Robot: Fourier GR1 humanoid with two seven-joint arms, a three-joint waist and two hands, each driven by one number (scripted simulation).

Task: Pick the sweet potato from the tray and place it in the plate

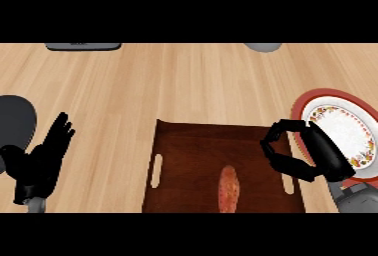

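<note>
Slim reddish-orange sweet potato (229, 189) (lengthwise) lies on brown tray (192, 150).

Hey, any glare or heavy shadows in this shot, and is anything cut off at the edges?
Head view: even light on the counter, no glare on the plate, no heavy shadows. Same head view: the lower edge cuts the tray, the right edge cuts the plate, and the black right hand barely stands out against the dark tray.
</note>
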